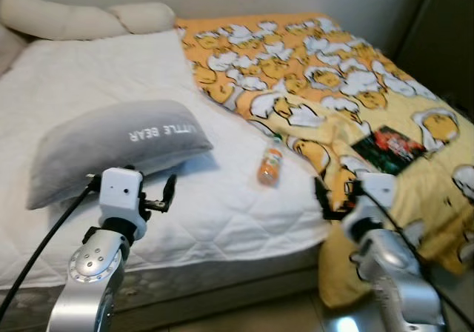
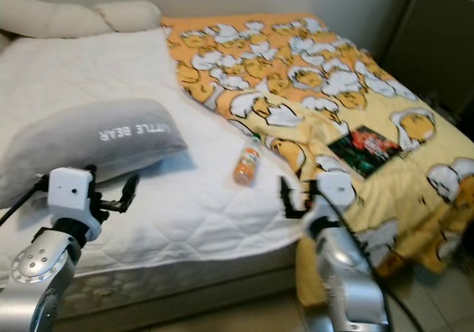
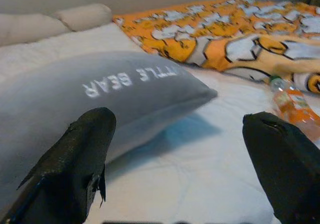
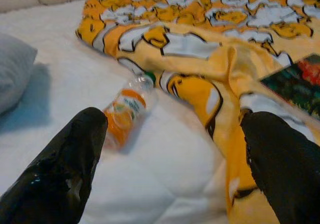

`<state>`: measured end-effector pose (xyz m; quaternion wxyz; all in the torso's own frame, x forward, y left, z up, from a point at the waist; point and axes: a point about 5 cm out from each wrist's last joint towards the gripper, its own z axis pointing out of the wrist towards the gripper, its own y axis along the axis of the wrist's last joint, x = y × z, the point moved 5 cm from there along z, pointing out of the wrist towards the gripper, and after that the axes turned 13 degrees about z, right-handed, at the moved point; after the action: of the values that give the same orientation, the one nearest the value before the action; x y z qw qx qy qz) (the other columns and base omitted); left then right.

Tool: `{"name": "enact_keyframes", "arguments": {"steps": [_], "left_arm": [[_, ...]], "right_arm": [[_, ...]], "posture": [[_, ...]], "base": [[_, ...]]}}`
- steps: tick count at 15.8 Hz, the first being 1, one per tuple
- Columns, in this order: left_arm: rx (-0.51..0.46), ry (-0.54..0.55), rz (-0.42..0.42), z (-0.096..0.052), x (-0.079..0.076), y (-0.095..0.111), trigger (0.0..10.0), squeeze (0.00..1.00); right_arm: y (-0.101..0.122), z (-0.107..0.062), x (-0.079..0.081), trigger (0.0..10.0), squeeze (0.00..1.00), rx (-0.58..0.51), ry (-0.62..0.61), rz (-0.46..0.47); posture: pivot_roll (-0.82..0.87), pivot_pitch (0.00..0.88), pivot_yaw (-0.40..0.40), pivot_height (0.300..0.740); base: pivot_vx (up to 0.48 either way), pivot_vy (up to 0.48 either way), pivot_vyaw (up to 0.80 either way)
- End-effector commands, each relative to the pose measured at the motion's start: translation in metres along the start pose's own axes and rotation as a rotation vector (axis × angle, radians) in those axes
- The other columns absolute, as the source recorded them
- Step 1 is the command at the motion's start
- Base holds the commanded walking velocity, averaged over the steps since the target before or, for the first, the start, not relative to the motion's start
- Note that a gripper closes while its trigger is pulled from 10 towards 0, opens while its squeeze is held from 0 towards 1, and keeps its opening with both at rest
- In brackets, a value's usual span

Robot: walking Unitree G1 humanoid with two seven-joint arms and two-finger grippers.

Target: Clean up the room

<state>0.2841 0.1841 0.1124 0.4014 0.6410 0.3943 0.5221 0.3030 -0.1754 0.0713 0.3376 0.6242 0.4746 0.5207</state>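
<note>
I've got both grippers at the bed [image 1: 222,221] edge, jaws open and empty: left gripper [image 1: 159,196] by the pillow [image 1: 118,143], right gripper [image 1: 337,195] nearest the bottle [image 1: 270,163], which lies mid-bed beside the blanket [image 1: 333,80]. Bottle's the likely pick.

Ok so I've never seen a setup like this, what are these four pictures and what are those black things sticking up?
It is a humanoid robot standing at a bed. Two pictures come from cameras in its head, looking down; two come from cameras on its wrists. The black shapes are its fingers: the left gripper and the right gripper, both open and holding nothing. On the white mattress lie a grey pillow and an orange drink bottle. A yellow cartoon blanket covers the right side, with a dark booklet on top.
</note>
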Motion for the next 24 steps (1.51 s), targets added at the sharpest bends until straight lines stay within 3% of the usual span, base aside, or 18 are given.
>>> {"name": "enact_keyframes", "arguments": {"steps": [1, 15, 18, 19, 22, 24], "left_arm": [[-0.002, 0.005, 0.011, 0.002, 0.004, 0.002, 10.0, 0.0], [-0.012, 0.009, 0.015, 0.008, 0.005, 0.005, 10.0, 0.0], [-0.014, 0.005, 0.015, 0.009, 0.005, 0.006, 10.0, 0.0], [-0.015, 0.003, 0.016, 0.01, 0.005, 0.006, 10.0, 0.0], [-0.016, -0.002, 0.015, 0.01, 0.004, 0.006, 10.0, 0.0], [-0.017, -0.007, 0.017, 0.01, 0.003, 0.007, 10.0, 0.0]], "right_arm": [[-0.001, 0.003, 0.008, 10.0, 0.0, 0.008, 0.018, 0.011], [0.005, 0.011, 0.012, 10.0, 0.0, -0.026, 0.019, 0.083], [0.006, 0.012, 0.011, 10.0, 0.0, -0.027, 0.017, 0.079], [0.008, 0.013, 0.014, 10.0, 0.0, -0.031, 0.041, 0.04], [0.007, 0.013, 0.02, 10.0, 0.0, -0.029, 0.063, 0.016], [0.007, 0.013, 0.019, 10.0, 0.0, -0.042, 0.052, 0.063]], "posture": [[-0.01, 0.0, -0.005, 0.74], [-0.01, 0.0, 0.004, 0.74], [-0.01, 0.0, 0.005, 0.74], [0.0, 0.0, 0.006, 0.74], [0.0, 0.0, 0.007, 0.74], [0.0, 0.0, 0.009, 0.74]], "base": [[0.289, 0.0, 0.0], [0.294, 0.0, 0.0], [0.294, 0.0, 0.0], [0.289, 0.0, 0.0], [0.296, 0.0, 0.8], [0.292, 0.0, 0.4]]}}
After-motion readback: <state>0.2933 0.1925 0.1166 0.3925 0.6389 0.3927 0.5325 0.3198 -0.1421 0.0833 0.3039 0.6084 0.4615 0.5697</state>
